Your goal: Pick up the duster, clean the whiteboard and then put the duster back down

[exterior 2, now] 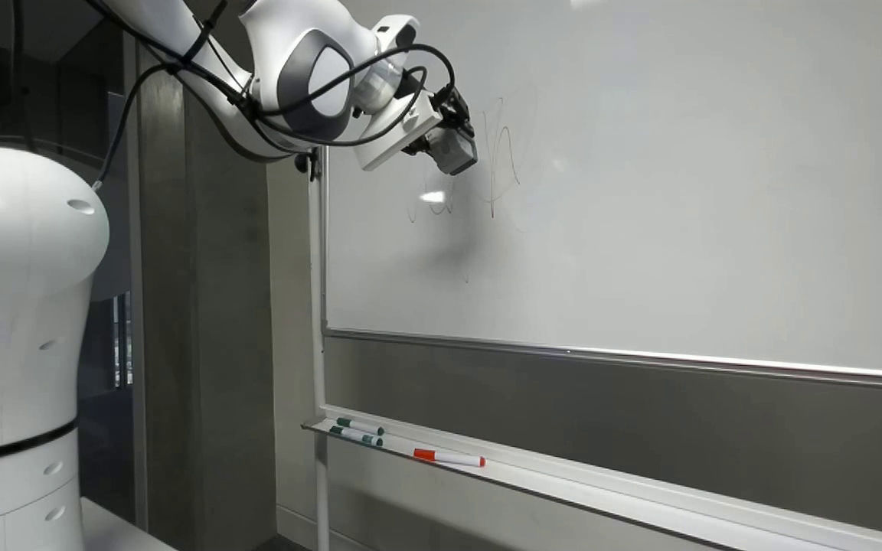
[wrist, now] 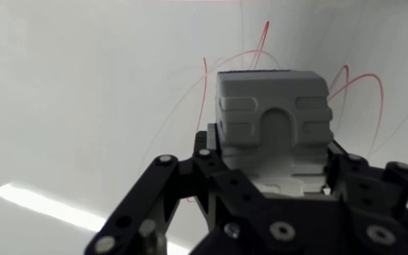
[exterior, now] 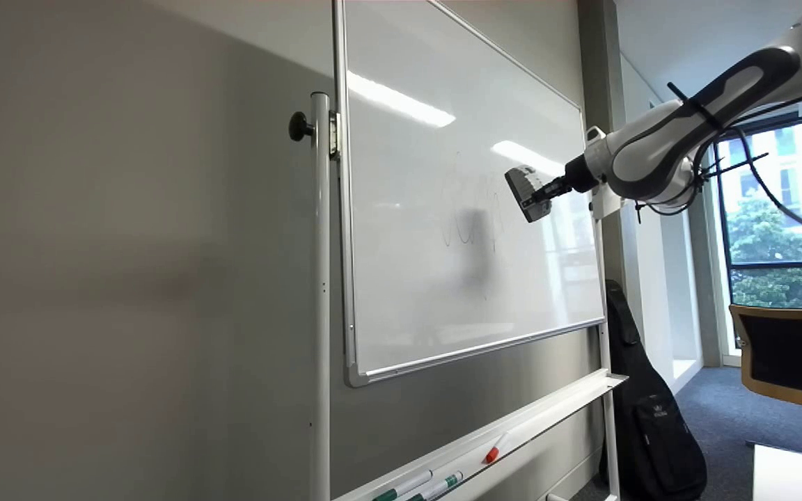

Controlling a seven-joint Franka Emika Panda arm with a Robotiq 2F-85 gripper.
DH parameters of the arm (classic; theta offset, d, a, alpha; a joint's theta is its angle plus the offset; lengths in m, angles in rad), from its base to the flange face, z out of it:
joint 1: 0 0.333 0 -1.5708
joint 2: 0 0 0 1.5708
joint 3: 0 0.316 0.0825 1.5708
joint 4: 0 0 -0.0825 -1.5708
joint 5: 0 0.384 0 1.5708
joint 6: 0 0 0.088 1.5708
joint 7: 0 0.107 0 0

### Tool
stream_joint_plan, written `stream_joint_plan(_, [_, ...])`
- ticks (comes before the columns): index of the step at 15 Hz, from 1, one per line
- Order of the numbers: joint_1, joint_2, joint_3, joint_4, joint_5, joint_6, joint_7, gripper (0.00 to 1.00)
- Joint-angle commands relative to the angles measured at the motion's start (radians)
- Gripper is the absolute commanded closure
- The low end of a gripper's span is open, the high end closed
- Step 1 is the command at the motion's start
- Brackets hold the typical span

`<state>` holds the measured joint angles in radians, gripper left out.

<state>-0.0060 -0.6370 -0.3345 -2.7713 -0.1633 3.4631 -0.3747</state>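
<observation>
One whiteboard (exterior 2: 701,191) fills much of both exterior views, a tray (exterior 2: 579,490) at its six o'clock. The claw (wrist: 273,147) grasps the duster (wrist: 275,122) by its nine and three o'clock sides — the duster jutting toward twelve in the wrist view. Three markers (exterior 2: 452,458) lie on the tray; red strokes (wrist: 382,95) mark the board.

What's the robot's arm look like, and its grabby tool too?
The smooth, rounded, white robot arm has curved dark grey panels. Thin black cables run along its outside, with black straps around it. The mostly black, two-fingered, jointed tool has round silver screws.
</observation>
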Motion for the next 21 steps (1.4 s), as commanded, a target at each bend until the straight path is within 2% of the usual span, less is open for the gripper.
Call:
stream_joint_plan(1, [0.042, -0.023, -0.06, -0.005, -0.02, 0.0, -0.027, 0.62])
stream_joint_plan(3, [0.053, -0.009, -0.077, -0.003, -0.019, 0.0, -0.027, 0.62])
stream_joint_plan(4, [0.027, -0.005, -0.044, -0.001, 0.0, -0.001, -0.004, 0.62])
stream_joint_plan(5, [0.029, -0.004, -0.048, -0.001, 0.0, -0.001, -0.004, 0.37])
stream_joint_plan(21, [0.029, -0.004, -0.047, -0.001, 0.0, -0.001, -0.003, 0.37])
